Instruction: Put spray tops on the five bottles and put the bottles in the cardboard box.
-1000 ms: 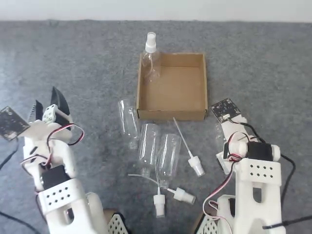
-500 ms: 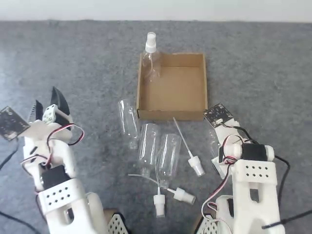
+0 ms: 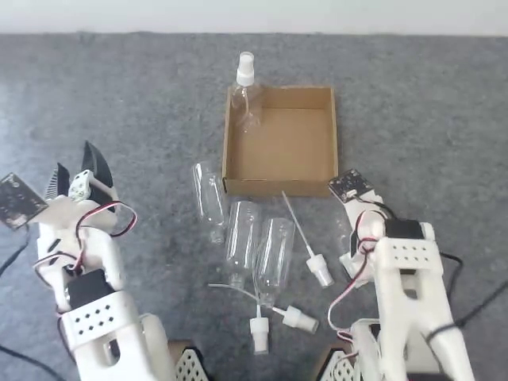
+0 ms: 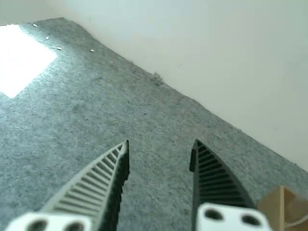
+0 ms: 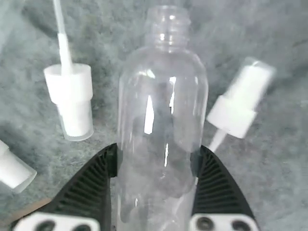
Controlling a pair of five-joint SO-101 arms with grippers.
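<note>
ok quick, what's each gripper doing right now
Left gripper: open, nothing between its jaws.
Right gripper: closed on an uncapped clear bottle.

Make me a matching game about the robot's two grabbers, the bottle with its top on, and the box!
1. left gripper
2. right gripper
3. capped bottle
4. cardboard box

A. brown, open on top
B. open, above bare carpet
C. standing upright, wearing a white spray top
D. shut on a clear bottle with no top

Pairs: 1-B, 2-D, 3-C, 4-A
</note>
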